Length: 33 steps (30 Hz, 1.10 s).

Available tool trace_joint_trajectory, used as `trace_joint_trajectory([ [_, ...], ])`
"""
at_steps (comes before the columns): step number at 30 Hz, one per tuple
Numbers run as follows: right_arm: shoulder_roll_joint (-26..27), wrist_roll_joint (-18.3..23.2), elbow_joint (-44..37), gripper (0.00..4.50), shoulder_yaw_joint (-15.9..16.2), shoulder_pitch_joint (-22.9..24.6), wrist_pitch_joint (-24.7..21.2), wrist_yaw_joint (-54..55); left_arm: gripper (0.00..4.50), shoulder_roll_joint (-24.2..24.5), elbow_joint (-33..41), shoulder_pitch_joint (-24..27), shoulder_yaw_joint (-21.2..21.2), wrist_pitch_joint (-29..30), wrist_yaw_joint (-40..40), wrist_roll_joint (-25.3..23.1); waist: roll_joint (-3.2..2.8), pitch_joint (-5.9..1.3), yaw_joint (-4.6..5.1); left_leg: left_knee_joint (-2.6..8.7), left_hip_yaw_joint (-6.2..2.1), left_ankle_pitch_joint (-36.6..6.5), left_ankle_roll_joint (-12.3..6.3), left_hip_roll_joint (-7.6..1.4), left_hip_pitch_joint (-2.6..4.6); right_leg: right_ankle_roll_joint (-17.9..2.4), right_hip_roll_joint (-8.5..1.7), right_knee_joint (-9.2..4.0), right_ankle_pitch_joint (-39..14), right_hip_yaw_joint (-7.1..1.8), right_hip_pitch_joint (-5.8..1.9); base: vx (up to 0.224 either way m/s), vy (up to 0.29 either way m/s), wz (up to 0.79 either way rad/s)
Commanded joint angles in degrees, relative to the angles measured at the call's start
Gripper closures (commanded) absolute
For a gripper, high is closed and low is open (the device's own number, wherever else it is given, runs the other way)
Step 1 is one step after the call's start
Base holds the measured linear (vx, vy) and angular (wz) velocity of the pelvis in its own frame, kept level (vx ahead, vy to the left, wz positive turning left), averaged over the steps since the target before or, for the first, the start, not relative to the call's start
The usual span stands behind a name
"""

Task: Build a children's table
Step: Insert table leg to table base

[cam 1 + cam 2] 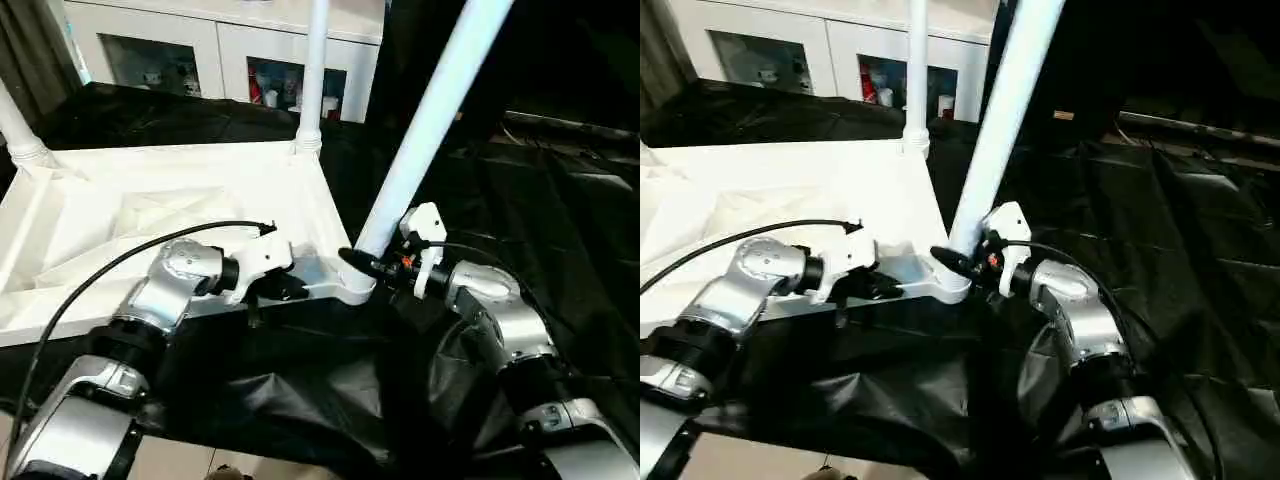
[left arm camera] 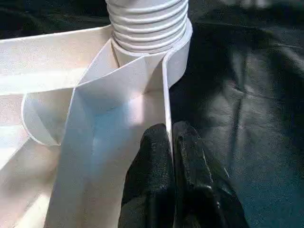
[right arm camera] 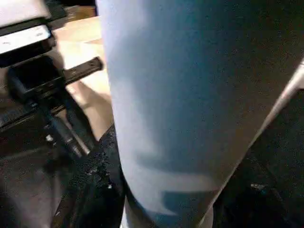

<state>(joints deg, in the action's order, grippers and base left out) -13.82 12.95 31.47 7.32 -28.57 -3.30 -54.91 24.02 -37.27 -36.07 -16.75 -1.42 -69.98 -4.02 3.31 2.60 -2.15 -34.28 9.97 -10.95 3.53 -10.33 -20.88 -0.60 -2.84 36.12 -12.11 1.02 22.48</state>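
At frame left on the black-draped counter [image 1: 560,200]: upturned white tabletop [image 1: 150,215], ribbed underside up, left edge cut off. Left gripper [image 2: 170,142], jaws pressed together on the tabletop's thin near rim, just beside the corner socket [image 2: 147,28]. Right gripper [image 1: 362,266], jaws closed around the foot of a leaning leg [image 1: 430,120] at that same corner; far finger hidden behind the tube. Two more legs [image 1: 315,70] upright at rear corners, tops cropped. Background cabinet [image 1: 215,45] contents hard to make out.
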Motion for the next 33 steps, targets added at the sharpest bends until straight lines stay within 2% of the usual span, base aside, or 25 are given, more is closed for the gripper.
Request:
trace_joint_trajectory([
  [1, -0.9, -2.64, 5.05, 2.61, 3.51, 3.42, -2.73, -1.99, 4.5, -0.12, 2.75, 0.48, -1.69, -1.76, -4.05, 1.64, -0.89, -3.15, -0.23, 4.1, -0.69, -9.62, -2.41, -2.95, 0.72, -15.75, -4.83, -3.98, -1.25, -2.18, -2.51, 0.0, 0.0, 0.0],
  [6, -1.98, -2.95, 7.63, 2.61, 4.39, 2.27, -2.71, -6.11, 4.5, 0.68, 2.61, 0.01, -2.44, -1.61, -7.82, 2.17, -0.83, -2.98, -0.08, 4.5, -0.83, -13.79, -1.03, -3.09, 0.98, -15.43, -4.83, -4.4, -6.03, -2.13, -2.25, 0.0, 0.0, 0.0],
  [8, -2.35, -3.78, 9.2, 2.61, 4.85, 1.36, -1.9, -7.66, 4.5, 1.03, 2.13, -0.45, -2.78, -2.3, -8.94, 1.97, -0.76, -2.66, 0.08, 4.76, -0.96, -17.49, -0.01, -3.13, 1.2, -14.81, -4.97, -4.87, -11.26, -2.18, -1.99, 0.0, 0.0, 0.0],
  [10, -2.61, -4.04, 9.77, 2.61, 5.18, 0.93, -1.68, -9.3, 4.5, 1.1, 1.59, -0.86, -2.72, -2.61, -9.25, 1.73, -0.63, -2.68, 0.05, 4.88, -1.1, -18.73, 0.7, -3.19, 1.39, -13.77, -5.04, -5.13, -14.39, -2.29, -1.91, 0.0, 0.0, 0.0],
  [12, -2.75, -4.1, 9.86, 2.61, 5.32, 0.84, -1.62, -10.07, 4.5, 1.09, 1.32, -1.05, -2.64, -2.7, -9.27, 1.66, -0.67, -2.75, 0.08, 4.88, -1.13, -18.62, 0.7, -3.23, 1.4, -13.8, -5.08, -5.11, -14.1, -2.32, -1.87, 0.0, 0.0, 0.0],
  [19, -3.85, -5.04, 9.74, 2.61, 7.14, 2.38, 0.23, -13.39, 4.5, 0.98, -0.3, -1.88, -2.42, -3.7, -8.3, 1.66, -0.68, -3.0, -0.34, 4.79, -0.86, -14.89, -0.54, -3.23, 1.27, -14.83, -4.97, -4.76, -7.82, -2.25, -2.15, 0.0, 0.0, 0.0],
  [21, -3.79, -5.28, 10.1, 2.61, 7.19, 2.63, 0.68, -13.1, 4.5, 0.83, -0.32, -1.86, -2.26, -3.95, -7.76, 1.57, -0.7, -2.98, -0.43, 4.88, -0.88, -15.19, -0.48, -3.25, 1.31, -14.95, -4.92, -4.76, -7.75, -2.19, -2.16, 0.0, 0.0, 0.0],
  [24, -3.15, -5.19, 10.93, 2.61, 6.03, 2.61, 1.11, -10.9, 4.5, 0.48, -0.67, -2.02, -1.95, -4.04, -6.5, 1.23, -0.67, -2.82, -0.53, 5.04, -0.93, -16.94, 0.03, -3.27, 1.39, -14.57, -5.0, -5.01, -10.36, -2.22, -2.02, 0.0, 0.0, 0.0],
  [27, -1.94, -4.39, 11.83, 2.61, 3.68, 2.36, 2.0, -7.08, 4.5, 0.25, -1.51, -2.37, -1.71, -4.48, -4.3, 0.37, -0.61, -2.53, -0.48, 5.24, -1.1, -19.5, 0.69, -3.23, 1.48, -13.43, -5.06, -5.46, -15.25, -2.32, -1.75, 0.0, 0.0, 0.0],
  [29, -1.45, -3.0, 11.62, 2.61, 2.4, 2.53, 1.08, -6.91, 4.5, 0.0, -1.85, -2.42, -1.27, -4.44, -3.67, 0.58, -0.63, -2.32, -0.43, 5.36, -1.37, -22.97, 1.46, -3.28, 1.78, -11.82, -5.29, -6.03, -21.63, -2.4, -1.31, 0.0, 0.0, 0.0],
  [31, -1.42, -2.49, 10.96, 2.61, 2.3, 3.16, 0.66, -7.26, 4.5, -0.24, -1.87, -2.37, -0.97, -4.46, -3.61, 0.93, -0.65, -2.3, -0.43, 5.51, -1.58, -24.4, 1.85, -3.36, 1.89, -10.89, -5.22, -6.25, -23.61, -2.38, -1.01, 0.0, 0.0, 0.0],
  [33, -1.31, -2.39, 10.69, 2.61, 2.27, 3.62, 0.47, -7.02, 4.5, -0.44, -1.84, -2.35, -0.73, -4.37, -3.45, 1.2, -0.67, -2.36, -0.42, 5.58, -1.64, -24.43, 1.87, -3.36, 1.81, -10.83, -5.26, -6.21, -23.24, -2.4, -1.04, 0.0, 0.0, 0.0],
])
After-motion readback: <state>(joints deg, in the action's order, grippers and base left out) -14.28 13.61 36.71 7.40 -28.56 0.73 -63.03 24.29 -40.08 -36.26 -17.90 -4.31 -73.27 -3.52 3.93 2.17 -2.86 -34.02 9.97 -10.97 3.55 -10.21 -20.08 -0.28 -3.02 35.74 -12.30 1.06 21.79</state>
